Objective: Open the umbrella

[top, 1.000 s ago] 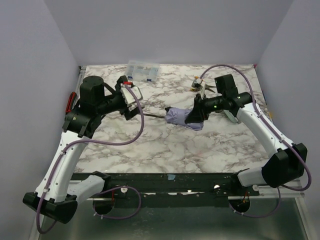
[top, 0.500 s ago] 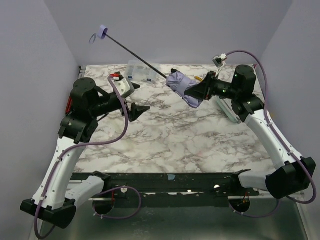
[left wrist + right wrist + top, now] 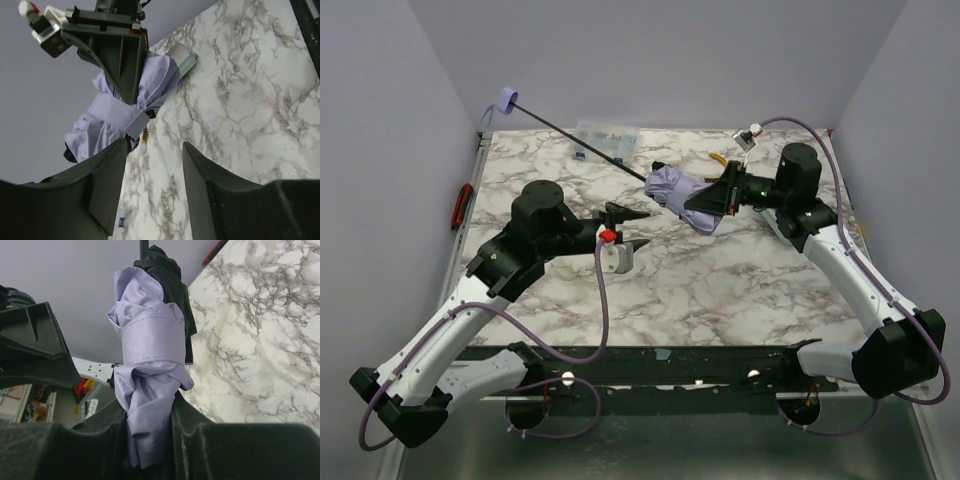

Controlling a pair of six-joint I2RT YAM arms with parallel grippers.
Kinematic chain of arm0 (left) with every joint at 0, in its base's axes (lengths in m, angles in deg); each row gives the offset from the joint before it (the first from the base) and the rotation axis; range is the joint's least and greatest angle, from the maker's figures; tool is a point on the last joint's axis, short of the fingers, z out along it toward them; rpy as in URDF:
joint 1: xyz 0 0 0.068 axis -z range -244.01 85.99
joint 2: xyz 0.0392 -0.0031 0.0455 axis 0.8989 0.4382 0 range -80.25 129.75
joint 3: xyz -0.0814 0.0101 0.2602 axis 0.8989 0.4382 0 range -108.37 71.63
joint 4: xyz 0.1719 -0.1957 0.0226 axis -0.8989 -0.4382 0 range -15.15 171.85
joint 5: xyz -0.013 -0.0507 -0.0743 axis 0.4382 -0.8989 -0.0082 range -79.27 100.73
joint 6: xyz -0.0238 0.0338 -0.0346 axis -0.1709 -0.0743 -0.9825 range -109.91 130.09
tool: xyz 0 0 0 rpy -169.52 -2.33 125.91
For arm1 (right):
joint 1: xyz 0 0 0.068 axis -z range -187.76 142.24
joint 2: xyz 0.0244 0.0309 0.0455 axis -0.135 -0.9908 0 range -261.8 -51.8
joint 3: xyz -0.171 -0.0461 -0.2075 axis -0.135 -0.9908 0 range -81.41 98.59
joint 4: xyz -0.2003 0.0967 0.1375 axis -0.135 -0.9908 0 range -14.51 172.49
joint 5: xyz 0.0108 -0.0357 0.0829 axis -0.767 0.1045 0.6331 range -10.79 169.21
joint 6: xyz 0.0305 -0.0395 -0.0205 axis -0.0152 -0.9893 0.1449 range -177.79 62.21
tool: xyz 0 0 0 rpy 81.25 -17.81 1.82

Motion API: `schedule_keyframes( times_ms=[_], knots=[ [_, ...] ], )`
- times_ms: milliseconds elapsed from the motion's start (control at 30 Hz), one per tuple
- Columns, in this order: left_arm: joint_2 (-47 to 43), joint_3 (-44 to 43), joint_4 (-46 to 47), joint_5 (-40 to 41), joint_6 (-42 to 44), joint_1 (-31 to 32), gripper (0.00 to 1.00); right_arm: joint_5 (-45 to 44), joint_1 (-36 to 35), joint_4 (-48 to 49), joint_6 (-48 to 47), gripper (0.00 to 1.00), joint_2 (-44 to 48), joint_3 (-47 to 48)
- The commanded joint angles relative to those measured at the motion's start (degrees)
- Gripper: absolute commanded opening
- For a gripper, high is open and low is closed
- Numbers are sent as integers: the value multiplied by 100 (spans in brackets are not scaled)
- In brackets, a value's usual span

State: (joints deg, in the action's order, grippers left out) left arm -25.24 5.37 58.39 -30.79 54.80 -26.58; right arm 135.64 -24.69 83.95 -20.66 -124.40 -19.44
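The umbrella [image 3: 678, 188] hangs above the table's far middle as a folded lavender bundle. Its thin black shaft [image 3: 575, 140] runs up-left to the small lavender handle [image 3: 505, 98]. My right gripper [image 3: 712, 203] is shut on the bundle's right end. In the right wrist view the canopy [image 3: 150, 365] sits pinched between my right gripper [image 3: 149, 425], with the closure strap [image 3: 152, 342] still wrapped round it and black lining at the top. My left gripper [image 3: 638, 228] stands open just left of and below the bundle. The left wrist view has that gripper [image 3: 155, 165] with nothing in it and the umbrella [image 3: 125, 105] ahead.
A clear compartment box [image 3: 605, 140] lies at the table's far edge under the shaft. Yellow-handled pliers [image 3: 717, 157] lie behind the right gripper. A red object [image 3: 463, 205] sits at the left table edge. Grey walls close in on three sides.
The right arm has lifted the umbrella higher, its shaft now pointing up-left. The left arm swung in towards the bundle, and its jaws have narrowed.
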Motion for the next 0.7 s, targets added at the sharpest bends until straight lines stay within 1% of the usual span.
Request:
schedule_keyframes(
  times_ms=[0,133,200,367,533,667],
  knots=[
    [280,-209,-174,630,1561,499,46,402,-25,192,51,1,164,37],
    [362,-73,-44,917,1898,844,41,504,-73,-2,-131,1,137,67],
    [383,0,73,1052,1993,947,41,545,-89,-125,-260,1,129,95],
    [509,-40,179,1217,2021,977,41,557,-152,-454,-499,1,173,40],
    [712,-29,28,1405,2433,978,41,751,-219,-337,-443,1,184,-10],
    [861,0,15,1510,2548,985,41,881,-280,-295,-415,1,142,21]
  ],
)
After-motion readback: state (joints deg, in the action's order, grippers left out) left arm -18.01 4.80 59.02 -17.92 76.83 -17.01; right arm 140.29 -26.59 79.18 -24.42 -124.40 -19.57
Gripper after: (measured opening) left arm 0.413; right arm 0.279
